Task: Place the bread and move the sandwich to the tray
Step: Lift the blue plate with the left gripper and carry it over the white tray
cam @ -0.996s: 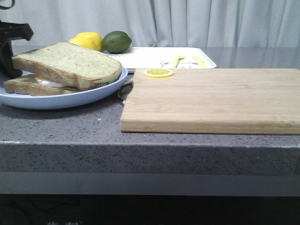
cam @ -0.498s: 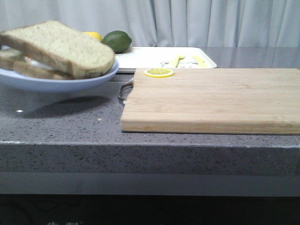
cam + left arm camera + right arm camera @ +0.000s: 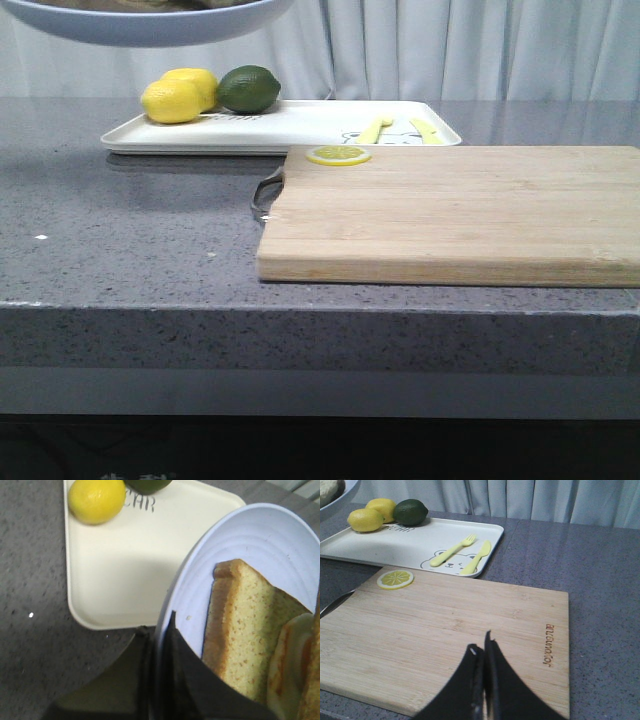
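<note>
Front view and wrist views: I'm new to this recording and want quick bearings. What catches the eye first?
The blue plate hangs high over the table's left side, its rim clamped by the left gripper, with the sandwich on it. Below it lies the white tray, with two lemons and an avocado at its left end. The big cutting board sits nearer, bearing only a lemon slice.
</note>
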Robot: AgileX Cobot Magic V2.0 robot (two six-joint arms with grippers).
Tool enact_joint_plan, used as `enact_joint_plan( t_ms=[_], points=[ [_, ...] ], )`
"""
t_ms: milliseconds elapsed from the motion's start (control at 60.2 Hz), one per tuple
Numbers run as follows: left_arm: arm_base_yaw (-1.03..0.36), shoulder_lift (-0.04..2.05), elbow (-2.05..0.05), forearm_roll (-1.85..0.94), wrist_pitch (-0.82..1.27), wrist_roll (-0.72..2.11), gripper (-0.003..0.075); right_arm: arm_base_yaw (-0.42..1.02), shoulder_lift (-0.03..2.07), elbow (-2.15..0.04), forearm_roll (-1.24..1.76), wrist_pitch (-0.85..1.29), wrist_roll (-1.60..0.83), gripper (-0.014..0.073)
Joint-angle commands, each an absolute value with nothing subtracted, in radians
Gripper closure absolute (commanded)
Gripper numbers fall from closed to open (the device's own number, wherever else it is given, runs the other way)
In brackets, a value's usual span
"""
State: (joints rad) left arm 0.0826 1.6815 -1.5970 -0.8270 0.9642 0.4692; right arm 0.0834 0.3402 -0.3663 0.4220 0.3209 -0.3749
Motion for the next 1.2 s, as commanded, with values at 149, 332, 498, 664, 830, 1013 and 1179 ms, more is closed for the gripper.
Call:
enact_joint_plan(
  t_ms=[149, 332, 498, 664, 830, 1013, 1179],
  points=[
    [-0.006, 1.893, -1.958, -0.935, 0.936, 0.372, 0.0739, 0.084, 0.347, -0.389, 0.436, 0.235, -0.382, 0.0673],
    [-0.045, 2.113, -2.245, -0.935, 0.938, 0.308, 0.0738, 0.084, 0.347, -0.388, 0.436, 0.236, -0.382, 0.0673],
    [-0.056, 2.287, -2.451, -0.935, 0.956, 0.26, 0.0738, 0.084, 0.347, -0.388, 0.436, 0.236, -0.382, 0.0673],
    [-0.06, 2.377, -2.529, -0.935, 0.967, 0.242, 0.0738, 0.084, 0.347, -0.388, 0.436, 0.236, -0.382, 0.0673],
    [-0.065, 2.406, -2.527, -0.923, 0.958, 0.244, 0.0738, 0.084, 0.348, -0.388, 0.436, 0.231, -0.382, 0.0673],
    [-0.077, 2.411, -2.527, -0.857, 0.932, 0.254, 0.0734, 0.084, 0.348, -0.388, 0.436, 0.219, -0.382, 0.0673],
    [-0.088, 2.411, -2.527, -0.783, 0.913, 0.254, 0.0657, 0.084, 0.348, -0.388, 0.436, 0.219, -0.382, 0.0673]
  ],
)
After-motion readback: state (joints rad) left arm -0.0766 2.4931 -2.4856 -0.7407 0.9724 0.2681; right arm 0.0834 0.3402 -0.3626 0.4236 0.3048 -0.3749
